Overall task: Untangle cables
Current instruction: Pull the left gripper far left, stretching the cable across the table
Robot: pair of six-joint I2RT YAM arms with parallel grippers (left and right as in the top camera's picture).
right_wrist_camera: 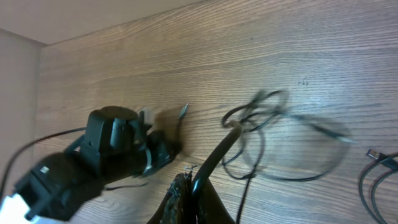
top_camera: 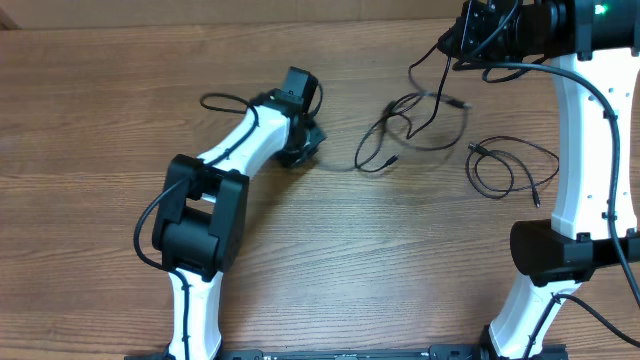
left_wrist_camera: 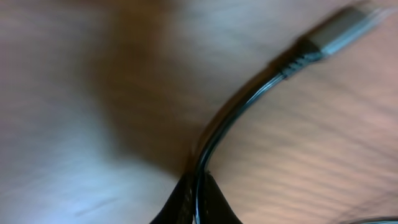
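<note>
Thin glossy black cables (top_camera: 400, 112) loop loosely (one silvery-tipped) on woodgrain table (top_camera: 100, 100).

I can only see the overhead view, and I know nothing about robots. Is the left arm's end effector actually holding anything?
Observer: Yes. The left wrist camera shows the left end effector shut on a thin black cable.
Operator: Which part of it?
Observer: Near one end. Its silvery plug shows beyond the fingers.
Operator: And the right arm, up at the top edge?
Observer: Its wrist camera shows the right end effector shut on a strand that runs up to the knotted loops.
</note>
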